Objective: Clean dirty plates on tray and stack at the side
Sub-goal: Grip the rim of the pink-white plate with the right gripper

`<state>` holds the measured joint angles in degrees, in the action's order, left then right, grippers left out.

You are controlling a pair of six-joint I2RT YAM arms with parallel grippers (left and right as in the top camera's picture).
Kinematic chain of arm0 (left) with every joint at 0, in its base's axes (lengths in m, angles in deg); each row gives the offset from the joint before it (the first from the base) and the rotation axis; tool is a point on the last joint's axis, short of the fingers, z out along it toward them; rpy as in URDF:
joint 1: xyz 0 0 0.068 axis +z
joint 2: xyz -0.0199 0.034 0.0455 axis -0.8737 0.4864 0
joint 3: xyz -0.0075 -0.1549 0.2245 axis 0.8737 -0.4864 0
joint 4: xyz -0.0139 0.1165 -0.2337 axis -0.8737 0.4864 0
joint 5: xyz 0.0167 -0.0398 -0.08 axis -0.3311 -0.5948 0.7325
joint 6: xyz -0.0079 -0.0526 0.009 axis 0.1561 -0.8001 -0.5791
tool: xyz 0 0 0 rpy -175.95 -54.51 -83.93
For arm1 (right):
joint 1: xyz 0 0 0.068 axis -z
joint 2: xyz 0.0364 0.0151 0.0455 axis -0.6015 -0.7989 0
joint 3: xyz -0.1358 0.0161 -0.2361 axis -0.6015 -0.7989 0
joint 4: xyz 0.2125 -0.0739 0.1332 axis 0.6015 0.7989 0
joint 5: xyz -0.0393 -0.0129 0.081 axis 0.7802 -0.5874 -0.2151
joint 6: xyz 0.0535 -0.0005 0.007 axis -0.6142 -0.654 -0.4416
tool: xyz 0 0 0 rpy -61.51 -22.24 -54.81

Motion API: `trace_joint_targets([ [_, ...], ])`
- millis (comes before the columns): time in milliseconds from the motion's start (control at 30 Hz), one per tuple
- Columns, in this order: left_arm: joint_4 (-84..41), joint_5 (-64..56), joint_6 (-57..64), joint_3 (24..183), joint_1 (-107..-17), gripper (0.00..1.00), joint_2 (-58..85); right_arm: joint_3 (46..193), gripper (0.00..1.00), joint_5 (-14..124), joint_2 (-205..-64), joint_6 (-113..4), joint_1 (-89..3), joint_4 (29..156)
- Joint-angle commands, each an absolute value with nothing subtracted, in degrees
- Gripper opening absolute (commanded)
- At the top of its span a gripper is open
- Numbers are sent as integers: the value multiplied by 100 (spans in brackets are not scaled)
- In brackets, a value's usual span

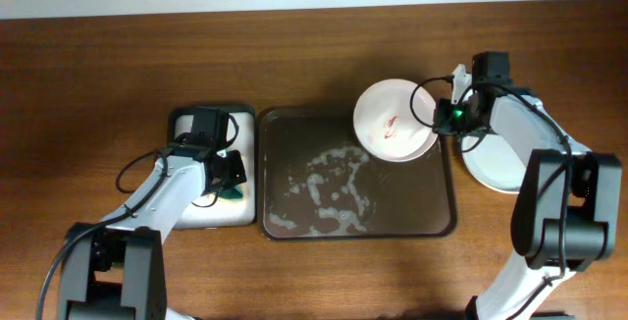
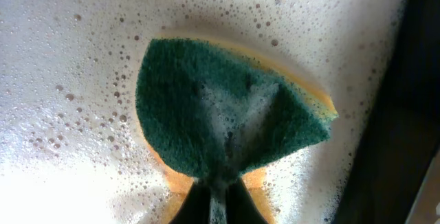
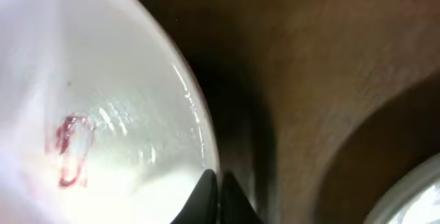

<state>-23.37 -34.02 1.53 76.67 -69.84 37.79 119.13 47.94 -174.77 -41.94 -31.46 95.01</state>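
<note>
Clamped on the rim of a round, shallow white-pink plate (image 1: pixel 392 124), the right gripper (image 1: pixel 449 114) is seen with its jaws narrowed to the thickness of that rim. The plate is held over the far right corner of the large dark brown rectangular tray (image 1: pixel 412 207), overlapping the tray's raised rim. A small red smear (image 3: pixel 69 148) is shown at the plate's centre, so it is judged not yet cleaned. The left gripper (image 1: pixel 231 178) is closed on a green sponge with a yellow backing (image 2: pixel 220 107), which rests in the small white tray of foam (image 1: pixel 196 217), just beside the dark tray.

For the step in hand, the plate would best be kept steady and low above the tray, its face turned up, so that the smear can be reached by the sponge and drips are caught. The pinch on the rim is shallow, so hard scrubbing could twist the plate loose.

White suds (image 1: pixel 329 187) are spread over the dark tray's floor. A pale plate (image 1: pixel 481 168) at the right side is largely covered by the right arm; how many are stacked there cannot be told. Whether the held plate is lifted or resting cannot be told either.
</note>
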Motion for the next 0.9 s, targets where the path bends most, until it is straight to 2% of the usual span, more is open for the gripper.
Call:
trace_joint_targets([
  [0, -2352, -3295, 181, 7691, -6971, 3, 3853, 11950, 4, 4230, -17143, -4225, -3491, 10017],
  [133, -2352, -3295, 181, 7691, -6971, 2, 3853, 11944, 4, 4212, -17154, -4229, -4099, 10563],
  [300, -2350, -3295, 181, 7691, -6971, 1, 3853, 11843, 4, 4276, -17379, -4273, -4783, 10537],
  [567, -2350, -3292, 183, 7772, -6971, 0, 3801, 11740, 4, 4276, -17443, -4268, -4833, 10489],
  [733, -2383, -3133, 185, 8047, -7011, 0, 2666, 11727, 4, 4276, -17443, -4268, -4831, 10487],
  [867, -2435, -3080, 371, 8047, -7105, 0, 2367, 11727, 4, 4276, -17443, -4268, -4833, 10487],
])
